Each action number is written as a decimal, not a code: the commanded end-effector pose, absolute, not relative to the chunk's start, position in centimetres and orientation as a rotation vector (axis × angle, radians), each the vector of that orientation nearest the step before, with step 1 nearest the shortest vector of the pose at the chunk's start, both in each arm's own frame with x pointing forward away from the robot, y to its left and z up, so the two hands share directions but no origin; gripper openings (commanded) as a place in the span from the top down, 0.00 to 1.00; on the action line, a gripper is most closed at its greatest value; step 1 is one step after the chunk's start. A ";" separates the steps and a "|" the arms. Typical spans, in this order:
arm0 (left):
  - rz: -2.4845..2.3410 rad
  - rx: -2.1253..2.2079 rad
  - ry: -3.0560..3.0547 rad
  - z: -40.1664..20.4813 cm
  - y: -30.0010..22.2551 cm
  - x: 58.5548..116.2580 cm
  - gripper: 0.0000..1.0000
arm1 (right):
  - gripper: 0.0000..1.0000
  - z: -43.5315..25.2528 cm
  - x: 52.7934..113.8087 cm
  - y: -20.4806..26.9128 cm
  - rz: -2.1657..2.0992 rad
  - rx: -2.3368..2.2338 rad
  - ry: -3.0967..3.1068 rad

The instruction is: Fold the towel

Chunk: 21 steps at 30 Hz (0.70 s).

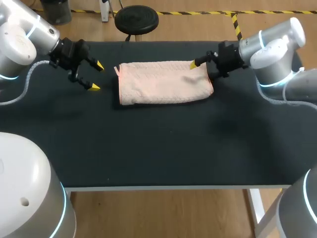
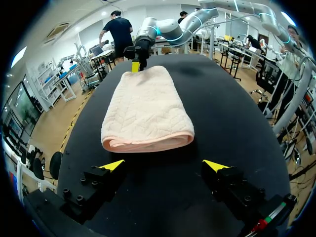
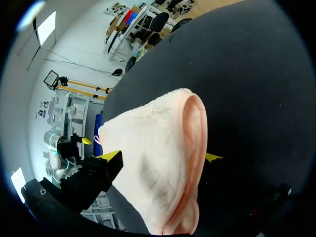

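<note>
The near stretch of the dark table (image 1: 158,158) is bare, and the work sits toward the far side. From the table's middle, the pink towel (image 1: 163,83) lies at about 12 o'clock. It is already doubled into a thick oblong, with its long sides running across the table and a rounded fold along one long side. It looks as if at least one fold is done and another, end to end, may remain. The left gripper (image 1: 96,76) hangs just beside the towel's 9 o'clock end, apart from it. Its two yellow tips are spread wide and point at that short edge, which looks like a waiting posture, lined up to take the end when needed. Farther off, at the towel's 2 o'clock corner, the right gripper (image 3: 162,157) appears open at the cloth's edge. In its own wrist view the folded edge fills the gap between its tips, and both are spread wide on either side of it. Closing on that far corner would probably either pin the layers together or ready them to be carried over toward 9 o'clock.
</note>
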<state>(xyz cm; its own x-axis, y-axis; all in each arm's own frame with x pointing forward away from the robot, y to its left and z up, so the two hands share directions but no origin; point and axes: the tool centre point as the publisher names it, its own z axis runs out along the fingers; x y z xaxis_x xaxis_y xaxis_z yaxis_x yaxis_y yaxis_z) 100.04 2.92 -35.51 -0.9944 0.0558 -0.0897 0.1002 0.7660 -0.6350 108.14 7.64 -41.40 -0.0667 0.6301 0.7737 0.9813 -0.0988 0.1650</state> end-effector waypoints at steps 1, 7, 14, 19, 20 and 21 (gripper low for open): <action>-1.045 0.129 2.887 -35.6 2.9 100.0 0.00 | 0.00 -42.2 108.8 8.3 -1.008 -1.755 -1.726; -1.045 0.129 2.887 -35.6 2.9 100.0 0.00 | 0.00 -42.3 108.8 8.1 -0.991 -1.791 -1.738; -1.045 0.129 2.887 -35.6 2.9 100.0 0.00 | 1.00 -42.4 108.8 7.9 -0.951 -1.862 -1.746; -1.045 0.129 2.887 -35.6 2.9 100.0 0.00 | 1.00 -41.6 108.8 8.8 -0.954 -1.917 -1.740; -1.045 0.129 2.887 -35.6 2.9 100.0 0.00 | 1.00 -41.4 108.9 9.1 -0.958 -1.930 -1.734; -1.045 0.129 2.887 -35.6 2.9 100.0 0.00 | 1.00 -41.2 109.0 9.4 -0.956 -1.946 -1.724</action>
<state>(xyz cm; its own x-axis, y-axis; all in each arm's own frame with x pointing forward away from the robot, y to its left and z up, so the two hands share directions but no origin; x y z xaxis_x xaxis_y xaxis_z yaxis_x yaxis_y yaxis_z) 100.05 2.91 -35.52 -0.9944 0.0557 -0.0898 0.1003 0.7660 -0.6350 109.35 8.50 -41.81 0.0095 0.7043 0.7098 0.9734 -0.1690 0.1546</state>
